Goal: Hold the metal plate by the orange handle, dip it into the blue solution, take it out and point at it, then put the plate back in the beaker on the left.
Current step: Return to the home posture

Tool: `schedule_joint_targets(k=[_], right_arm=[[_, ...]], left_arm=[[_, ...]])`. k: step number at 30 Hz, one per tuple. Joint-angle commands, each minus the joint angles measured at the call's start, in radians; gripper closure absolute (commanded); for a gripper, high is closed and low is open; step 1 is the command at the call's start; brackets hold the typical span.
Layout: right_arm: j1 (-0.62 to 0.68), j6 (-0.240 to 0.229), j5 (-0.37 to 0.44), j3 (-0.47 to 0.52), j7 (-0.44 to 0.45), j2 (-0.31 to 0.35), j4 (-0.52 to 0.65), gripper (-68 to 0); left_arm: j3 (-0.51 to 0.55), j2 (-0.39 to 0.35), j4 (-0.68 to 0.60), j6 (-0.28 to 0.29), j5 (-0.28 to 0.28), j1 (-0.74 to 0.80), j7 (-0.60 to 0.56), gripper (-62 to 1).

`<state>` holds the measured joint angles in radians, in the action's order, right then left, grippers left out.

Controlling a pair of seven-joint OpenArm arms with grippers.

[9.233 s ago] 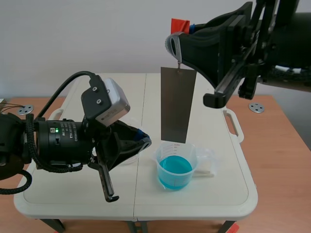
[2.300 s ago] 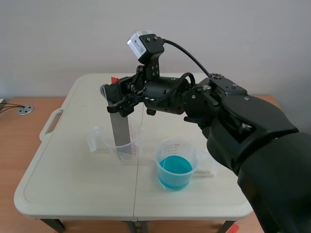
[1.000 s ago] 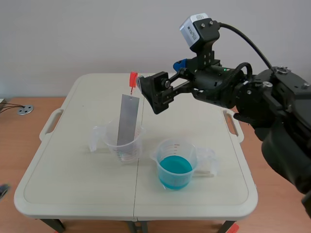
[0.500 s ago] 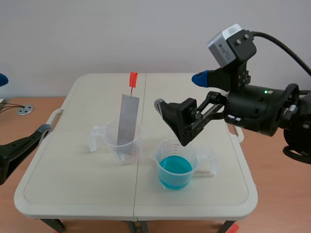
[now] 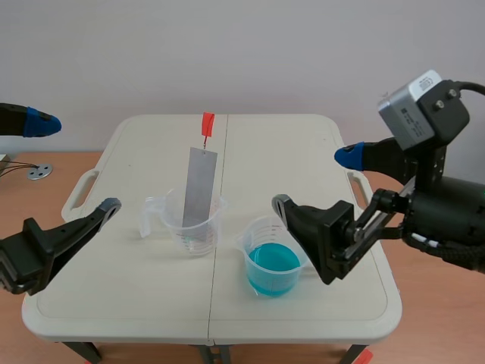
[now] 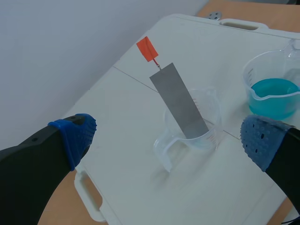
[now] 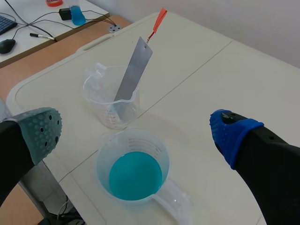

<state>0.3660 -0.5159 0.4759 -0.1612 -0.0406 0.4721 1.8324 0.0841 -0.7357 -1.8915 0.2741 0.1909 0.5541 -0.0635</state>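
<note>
Since the metal plate (image 5: 196, 189) stands with its lower end inside the clear beaker (image 5: 194, 224) on the left side of the table (image 5: 303, 148), the last step of the task looks done or all but done. The plate leans against the beaker's rim, tilted, with the orange handle (image 5: 207, 123) sticking up at its top, free of any grip. Just beside it to the right sits the second beaker (image 5: 274, 259), holding the blue solution (image 5: 272, 259); the two beakers are near each other but apart. Whether the plate is wet from a dip cannot be told.

Both claws are spread wide and have hold of nothing. The right gripper (image 5: 315, 180) hangs high over the table's right part, its lower finger well above the rim of the solution beaker. The left gripper (image 5: 74, 164) sits at the table's left edge, well apart from the plate.

As a judgement, what remains is only to clear the arms away. That calls for both to keep off the tall, lightly propped plate, which a brush could tip.
</note>
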Motion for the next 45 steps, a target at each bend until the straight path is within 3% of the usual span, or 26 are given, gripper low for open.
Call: schedule_joint_targets(k=[1, 9, 17, 24, 29, 37, 45], right_arm=[[0.021, 0.000, 0.010, 0.018, 0.025, 0.007, 0.037, -66.5], [0.132, 0.002, 0.006, 0.064, 0.026, 0.007, 0.100, -66.5], [0.210, 0.039, -0.016, 0.078, 0.051, 0.007, 0.101, -66.5], [0.213, 0.057, -0.027, 0.078, 0.055, 0.006, 0.101, -66.5], [0.209, 0.057, -0.028, 0.078, 0.051, 0.006, 0.101, -66.5], [0.207, 0.056, -0.028, 0.078, 0.035, 0.006, 0.101, -66.5], [0.207, 0.056, -0.027, 0.078, 0.041, 0.006, 0.101, -66.3]], left_arm=[[0.004, 0.016, -0.014, 0.010, 0.007, 0.005, -0.014, -62.3], [0.004, 0.029, -0.014, 0.010, 0.007, 0.005, -0.014, -62.3], [0.004, 0.029, -0.014, 0.010, 0.007, 0.005, -0.014, -62.3], [0.004, 0.036, -0.014, 0.018, 0.007, 0.005, -0.014, -62.3], [0.004, 0.055, -0.013, 0.059, 0.007, 0.005, -0.019, -62.3], [0.004, 0.124, -0.013, 0.062, 0.007, 0.005, -0.019, -62.3], [0.004, 0.137, -0.013, 0.062, 0.007, 0.005, -0.014, -62.3]])
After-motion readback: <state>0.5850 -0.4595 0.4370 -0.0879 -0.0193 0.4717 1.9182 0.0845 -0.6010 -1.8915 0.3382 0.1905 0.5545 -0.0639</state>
